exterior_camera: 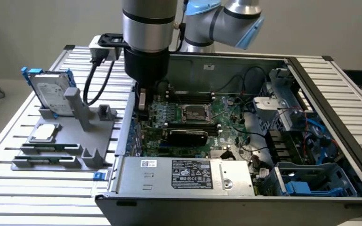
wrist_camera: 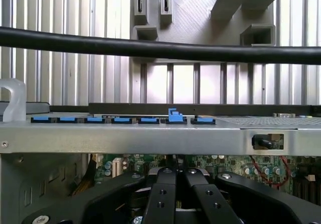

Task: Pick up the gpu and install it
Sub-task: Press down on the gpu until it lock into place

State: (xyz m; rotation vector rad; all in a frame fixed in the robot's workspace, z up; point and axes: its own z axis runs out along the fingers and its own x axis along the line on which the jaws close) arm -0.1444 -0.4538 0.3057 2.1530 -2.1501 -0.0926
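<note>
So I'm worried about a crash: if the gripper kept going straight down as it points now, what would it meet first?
Probably the motherboard inside the open computer case; the gripper, jaws shut, points down there near the case's wall, though depth is unclear.

The end effector (exterior_camera: 144,101) sits low inside the open computer case (exterior_camera: 244,63), hard against the case's wall on the exterior view's left. The power supply (exterior_camera: 187,175) blocks the near side, and drive cages with loose cables (exterior_camera: 293,136) crowd the right. Over the motherboard (exterior_camera: 193,117) the space is open from above. A black cable (wrist_camera: 160,48) crosses above the case rim (wrist_camera: 150,133). The grey fixture (exterior_camera: 68,136) occupies the table (exterior_camera: 17,188) left of the case.
</note>
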